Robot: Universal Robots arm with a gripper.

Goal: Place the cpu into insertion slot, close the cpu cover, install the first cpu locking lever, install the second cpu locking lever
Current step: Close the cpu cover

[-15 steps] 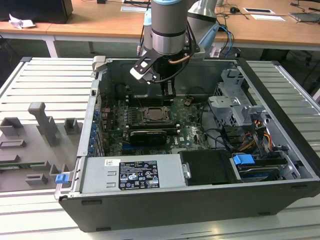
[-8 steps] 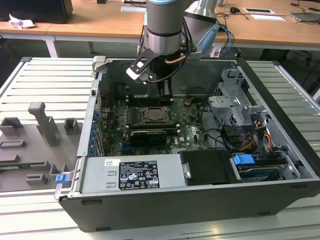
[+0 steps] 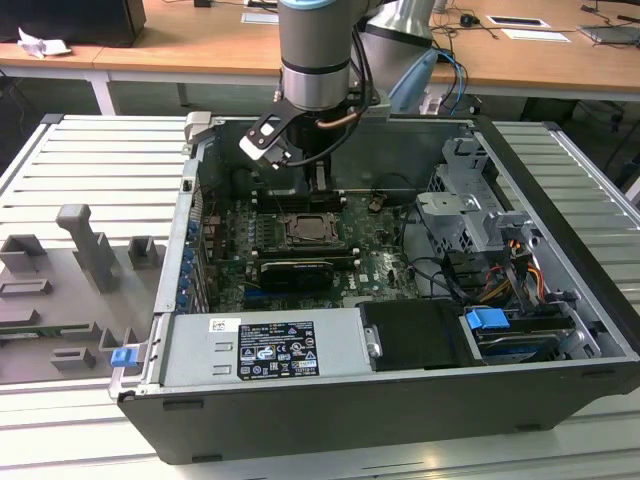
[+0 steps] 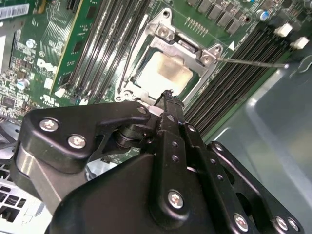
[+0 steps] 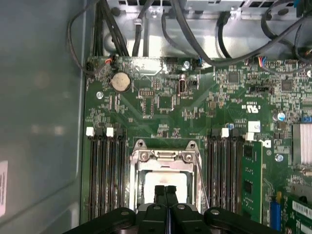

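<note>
Your workpiece is an open computer case (image 3: 400, 410) lying on its side on a slatted metal table (image 3: 90, 160). Grey moulded fixtures (image 3: 85, 245) stand on the table at the exterior view's left. Wooden desks (image 3: 200, 45) run along the back of the room.

The arm (image 3: 315, 60) reaches down into the case over the green motherboard (image 5: 161, 102). The insertion slot (image 3: 308, 230) sits on that board between banks of long black memory slots (image 5: 105, 170).

In both wrist views the gripper (image 5: 165, 189) (image 4: 168, 96) has its two fingers pressed together with nothing between them. It hangs right over the cpu (image 5: 163, 176) (image 4: 163, 73). The cpu's pale metal top lies in the slot. The cpu cover (image 5: 163, 156) (image 4: 209, 54) appears to lie flat around the cpu, framing it.

A thin wire lever (image 4: 253, 62) runs from the socket's corner out across the memory slots. You cannot tell from here whether it is latched.

The fingers and the black gripper body hide the near part of the cpu and the socket's near edge. Whether the fingertips touch the cpu is not clear. In the exterior view the fingers blend into the dark interior. Dark cables (image 5: 141, 24) run out past the frame edge beyond the board.
</note>
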